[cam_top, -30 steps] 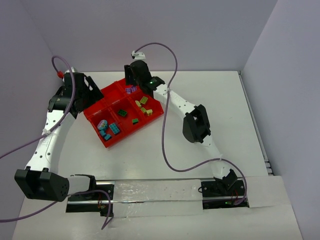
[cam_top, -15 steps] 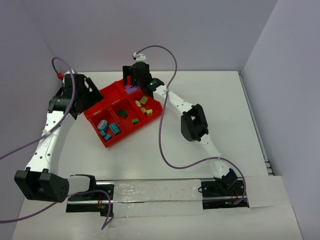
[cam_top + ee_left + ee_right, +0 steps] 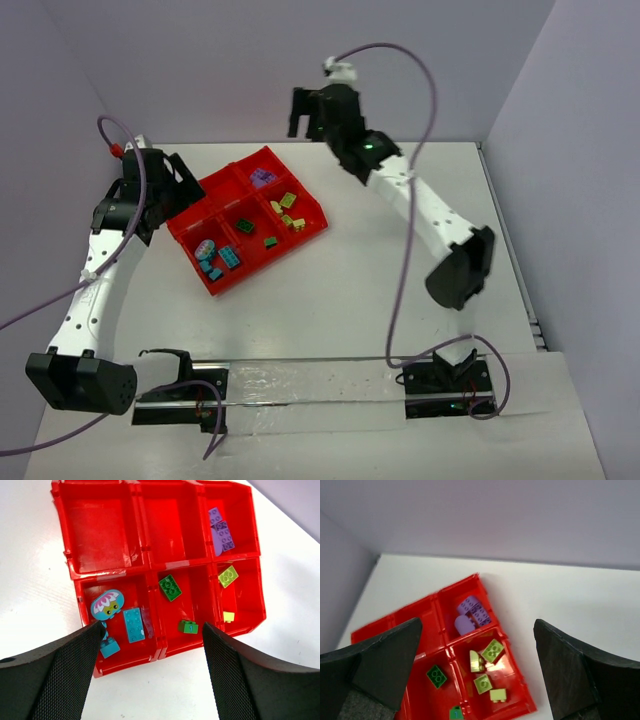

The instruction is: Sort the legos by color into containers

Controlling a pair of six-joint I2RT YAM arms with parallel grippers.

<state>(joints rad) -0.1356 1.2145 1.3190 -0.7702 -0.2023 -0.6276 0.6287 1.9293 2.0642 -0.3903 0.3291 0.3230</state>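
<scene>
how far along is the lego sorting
Looks finished, or nearly. Done: in the red tray, purple bricks, yellow-green bricks, green bricks and teal bricks each sit in their own compartment; two compartments are empty. In hand: nothing; the left gripper and right gripper are both open and empty above the tray. Left: no loose brick shows on the table, so probably nothing.

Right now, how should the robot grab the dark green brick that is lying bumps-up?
From above, pinch the dark green brick across two opposite flat sides. It lies studs-up and skewed, with bare floor around it, so turn the jaws to match. The walls of the red tray block coming in sideways.
</scene>
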